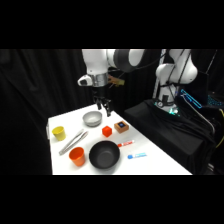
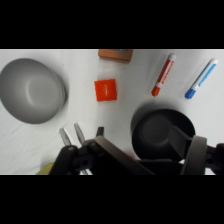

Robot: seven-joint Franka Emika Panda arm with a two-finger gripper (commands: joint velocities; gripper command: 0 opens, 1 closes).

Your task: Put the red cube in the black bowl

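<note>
The small red cube (image 1: pixel 107 131) (image 2: pixel 106 90) sits on the white table between the silver bowl and a brown block. In front of it, near the table's front edge, lies the wide black bowl (image 1: pixel 104 155) (image 2: pixel 160 130), with nothing in it. My gripper (image 1: pixel 105 106) (image 2: pixel 147 142) hangs open above the table, in front of the cube and near the black bowl, holding nothing. In the wrist view the gripper's black linkage covers part of the black bowl.
A silver bowl (image 1: pixel 92 119) (image 2: pixel 31 90) stands left of the cube and a brown block (image 1: pixel 120 126) (image 2: pixel 115 54) right of it. Metal tongs (image 1: pixel 73 141), an orange cup (image 1: pixel 77 156) and a yellow cup (image 1: pixel 59 133) are at the left. Red (image 1: pixel 126 144) and blue (image 1: pixel 136 155) markers lie at the right.
</note>
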